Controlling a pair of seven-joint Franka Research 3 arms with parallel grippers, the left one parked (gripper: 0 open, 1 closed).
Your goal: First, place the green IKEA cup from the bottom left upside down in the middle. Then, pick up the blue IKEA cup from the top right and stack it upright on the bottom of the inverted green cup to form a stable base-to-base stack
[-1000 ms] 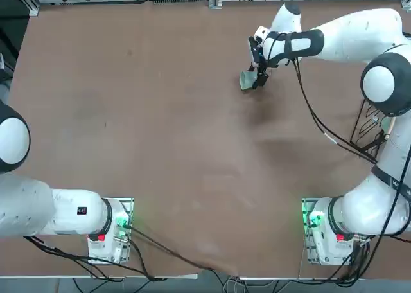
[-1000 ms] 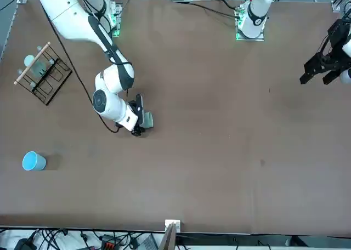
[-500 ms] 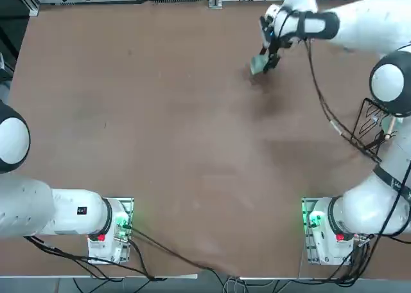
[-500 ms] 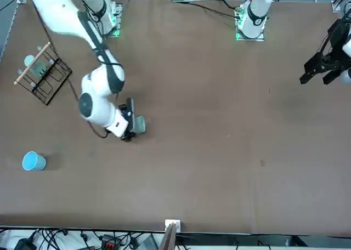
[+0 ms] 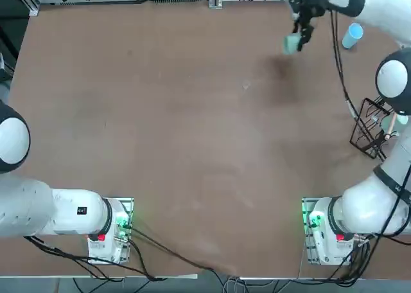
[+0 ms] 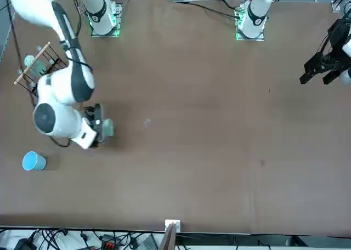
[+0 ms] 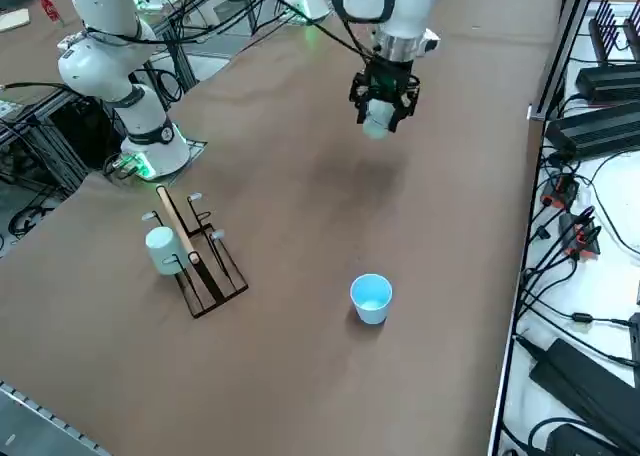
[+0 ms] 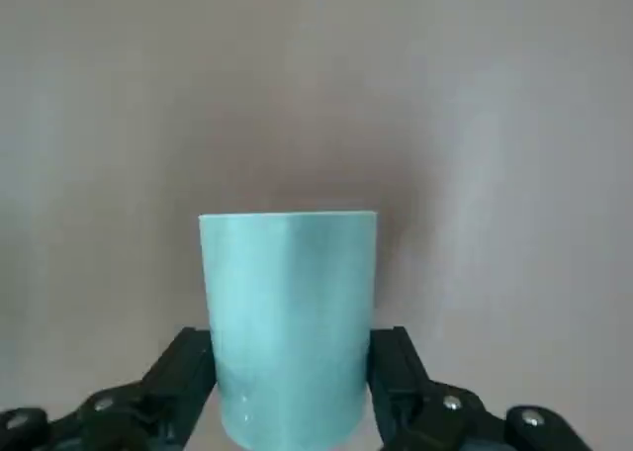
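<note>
**Green cup aloft, far from the middle**

The right gripper (image 8: 292, 372) has the green IKEA cup (image 8: 288, 322) pinched between its two black fingers (image 8: 188, 372), one pad on each side of the tapered wall. It hangs clear of the table (image 5: 160, 113) — in the right side view the cup (image 7: 377, 122) floats above its own soft shadow on the brown surface. In the top view the cup (image 5: 292, 44) sits at the far right of the table, well apart from the centre and near the blue IKEA cup (image 5: 352, 35), which stands upright on the table with its mouth open to the ceiling.

By my reckoning this is the first step, carrying the green cup; nothing has been set down in the middle yet. I can't tell for sure which end of the cup faces down. The task calls for bringing it back over the centre, making sure the rim faces the table, and lowering it flat before letting go. Only then does the blue cup come into play.

Both cups look like smooth, matte moulded plastic, thin-walled and lightly tapered — probably light and a bit slippery under a hard pinch. The table top is a dull brown sheet, flat and scuffed. A black wire rack (image 7: 195, 261) holding another pale cup (image 7: 163, 248) stands at the right edge.
</note>
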